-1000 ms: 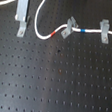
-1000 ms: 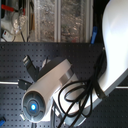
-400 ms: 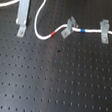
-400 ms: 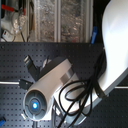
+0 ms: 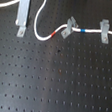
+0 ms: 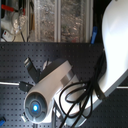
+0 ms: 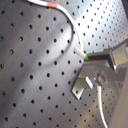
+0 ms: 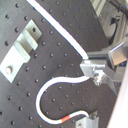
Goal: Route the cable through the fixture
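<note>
Pinched on the cable (image 5: 40, 19) near the tall fixture (image 5: 22, 10), our gripper (image 8: 97, 70) is mid-routing, and next we should lower the cord into the fork.

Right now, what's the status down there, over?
Status: gripper shut on cable. In the second wrist view, cable runs beside fixture, not in its fork. Nothing seen between them.
</note>
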